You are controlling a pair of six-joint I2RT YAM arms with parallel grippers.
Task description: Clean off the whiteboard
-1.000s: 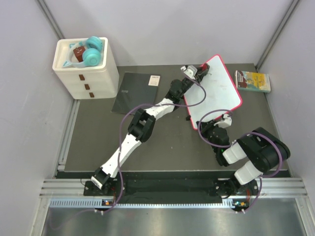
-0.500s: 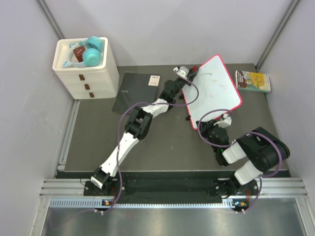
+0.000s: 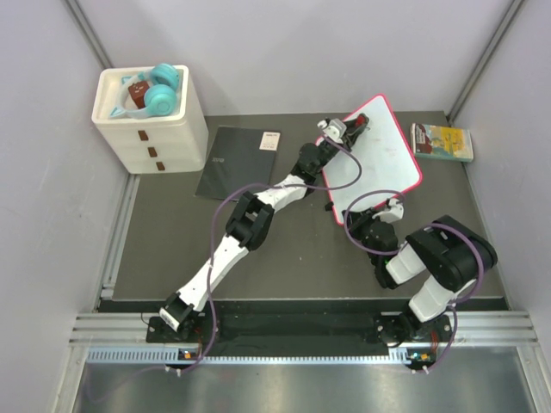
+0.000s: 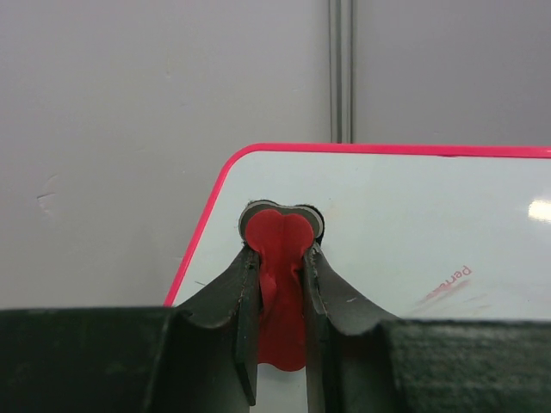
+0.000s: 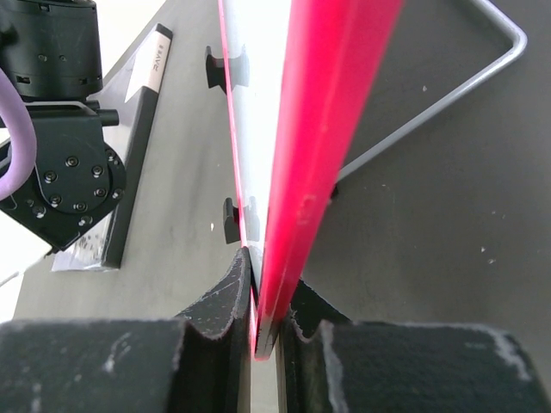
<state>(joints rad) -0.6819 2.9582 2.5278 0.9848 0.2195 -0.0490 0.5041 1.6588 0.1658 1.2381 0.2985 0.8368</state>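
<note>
Pink-framed whiteboard [image 3: 379,159] stands tilted near the worktop's [image 3: 172,241] far right corner, seen from above. Left wrist view: my left gripper [image 4: 280,258] is narrow, clamping a red eraser [image 4: 277,231] against the board's corner. Right wrist view: my right gripper [image 5: 267,288] pinches the board's frame edge

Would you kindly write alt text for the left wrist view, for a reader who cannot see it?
The left gripper pinches a small red eraser against the whiteboard near its pink-framed rounded corner. A grey wall stands behind.
</note>
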